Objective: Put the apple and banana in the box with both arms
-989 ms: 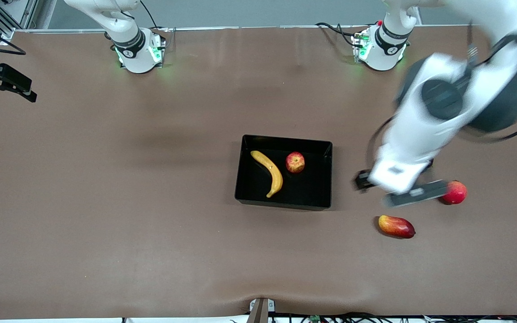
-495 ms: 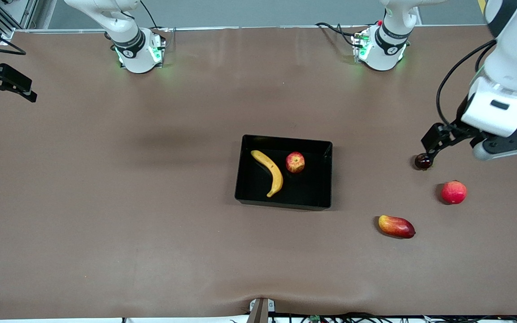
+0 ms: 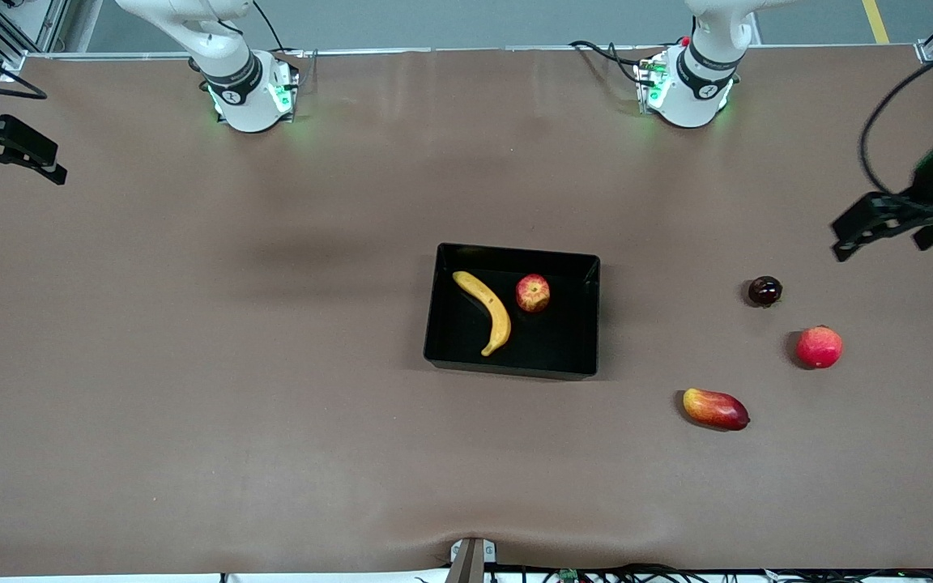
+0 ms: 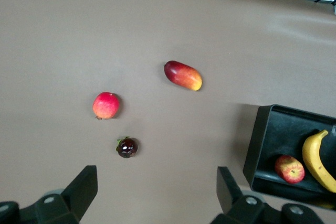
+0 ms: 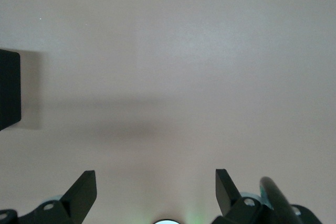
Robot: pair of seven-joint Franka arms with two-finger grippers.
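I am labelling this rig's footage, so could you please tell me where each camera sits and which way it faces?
Front view: high across the table, facing both bases; left gripper and right gripper hover at opposite table ends.
Left wrist view: looks down past its open fingers at loose fruit and the box.
Right wrist view: looks down past its open fingers at bare table.
Shared: front and left wrist both show banana and apple in the box.

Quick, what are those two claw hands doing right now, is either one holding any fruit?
Left end effector: open, holding nothing, over the table at the left arm's end.
Right end effector: open, holding nothing, over bare table.
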